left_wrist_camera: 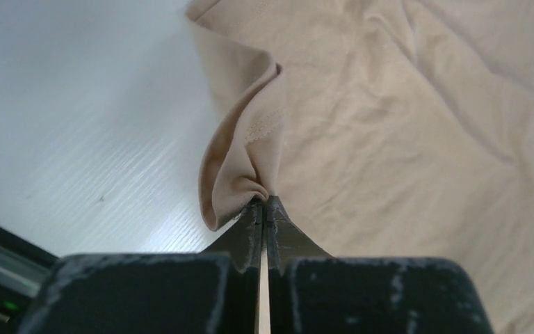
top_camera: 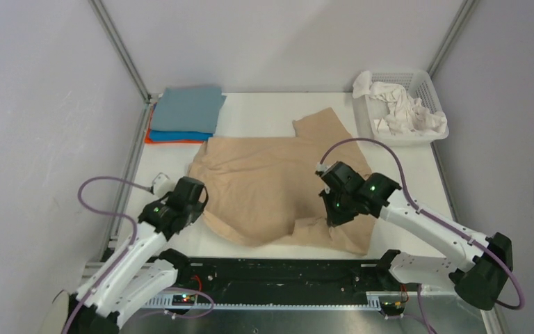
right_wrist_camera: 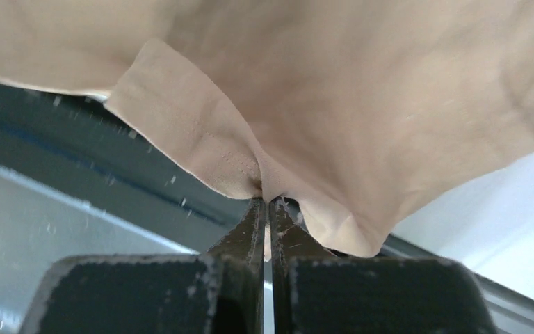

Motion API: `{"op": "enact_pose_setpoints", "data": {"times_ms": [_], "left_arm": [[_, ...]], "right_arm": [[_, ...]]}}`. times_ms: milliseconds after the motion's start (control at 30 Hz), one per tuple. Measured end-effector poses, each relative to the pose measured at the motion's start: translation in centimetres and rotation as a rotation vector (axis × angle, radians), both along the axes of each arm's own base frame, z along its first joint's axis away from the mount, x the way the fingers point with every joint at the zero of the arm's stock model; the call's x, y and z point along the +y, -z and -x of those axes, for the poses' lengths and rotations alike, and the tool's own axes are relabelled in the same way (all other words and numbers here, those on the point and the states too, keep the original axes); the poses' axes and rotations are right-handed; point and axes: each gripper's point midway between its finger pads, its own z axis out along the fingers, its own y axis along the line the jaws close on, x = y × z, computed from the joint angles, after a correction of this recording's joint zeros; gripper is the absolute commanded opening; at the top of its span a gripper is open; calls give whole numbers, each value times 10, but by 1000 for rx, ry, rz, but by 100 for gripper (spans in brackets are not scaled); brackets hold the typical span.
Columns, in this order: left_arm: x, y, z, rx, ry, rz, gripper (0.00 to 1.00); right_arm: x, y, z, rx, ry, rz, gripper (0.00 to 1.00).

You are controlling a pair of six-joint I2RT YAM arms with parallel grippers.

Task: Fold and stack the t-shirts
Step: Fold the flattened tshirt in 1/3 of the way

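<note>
A tan t-shirt point(top_camera: 271, 181) lies spread and rumpled across the middle of the white table. My left gripper point(top_camera: 196, 202) is shut on the shirt's left edge; in the left wrist view the cloth point(left_wrist_camera: 243, 160) bunches up from the shut fingertips point(left_wrist_camera: 265, 203). My right gripper point(top_camera: 332, 221) is shut on the shirt's near right edge; in the right wrist view the tan cloth point(right_wrist_camera: 334, 104) hangs lifted from the fingertips point(right_wrist_camera: 267, 203). A folded stack sits at the back left: grey-blue shirt point(top_camera: 189, 109) on top, bright blue point(top_camera: 177, 135) and orange point(top_camera: 154, 139) beneath.
A white mesh basket point(top_camera: 430, 90) at the back right holds crumpled white cloth point(top_camera: 403, 111). The black rail point(top_camera: 278, 275) runs along the near table edge. Purple cables loop from both arms. Metal frame posts stand at the back corners.
</note>
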Motion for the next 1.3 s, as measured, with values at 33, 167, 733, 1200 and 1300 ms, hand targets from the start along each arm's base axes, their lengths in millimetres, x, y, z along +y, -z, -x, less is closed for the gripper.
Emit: {"op": "enact_pose_setpoints", "data": {"times_ms": [33,167,733,1200,1300], "left_arm": [[-2,3,-5,12,3,-11,0],[-6,17,-28,50,11,-43,0],[16,28,-83,1,-100,-60,0],[28,48,-102,75,-142,-108,15],[27,45,-114,70,-144,-111,22]], "right_arm": [[-2,-1,-9,-17,25,6,0],[-8,-6,-44,-96,68,42,0],[-3,-2,-151,-290,-206,120,0],[-12,23,-196,-258,-209,204,0],[-19,27,-199,-253,-192,231,0]]}}
